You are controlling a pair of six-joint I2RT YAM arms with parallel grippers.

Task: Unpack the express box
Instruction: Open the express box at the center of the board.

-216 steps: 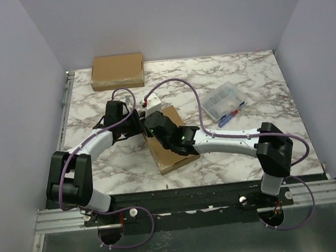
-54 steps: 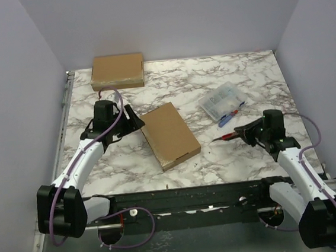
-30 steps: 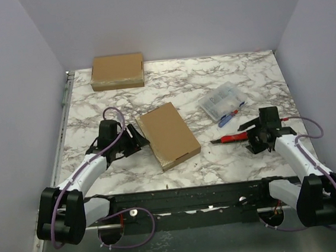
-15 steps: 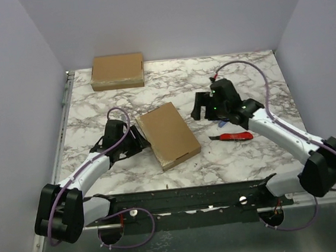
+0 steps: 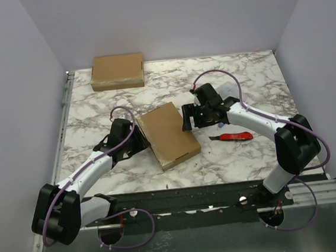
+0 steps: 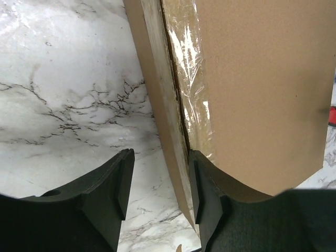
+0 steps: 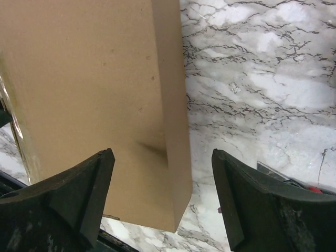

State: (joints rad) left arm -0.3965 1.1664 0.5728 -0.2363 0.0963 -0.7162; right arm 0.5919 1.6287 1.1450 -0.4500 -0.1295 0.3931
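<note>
The express box (image 5: pixel 167 135) is a flat brown carton lying at an angle mid-table, with clear tape along its left seam (image 6: pixel 191 63). My left gripper (image 5: pixel 140 142) is open at the box's left edge. In the left wrist view its jaws (image 6: pixel 160 184) straddle the side wall, one finger (image 6: pixel 207 194) over the taped seam and the other (image 6: pixel 113 194) over the marble. My right gripper (image 5: pixel 186 118) stands wide open over the box's right edge (image 7: pixel 170 105), holding nothing (image 7: pixel 163 178).
A red-handled knife (image 5: pixel 235 136) lies on the marble right of the box. A second brown box (image 5: pixel 117 71) sits at the back left. A clear plastic case (image 5: pixel 227 88) is partly hidden behind the right arm. Walls enclose the table.
The right arm left the knife on the table and swung left to the box's right edge. The left gripper crept up to the box's left edge, its jaws narrowing.
</note>
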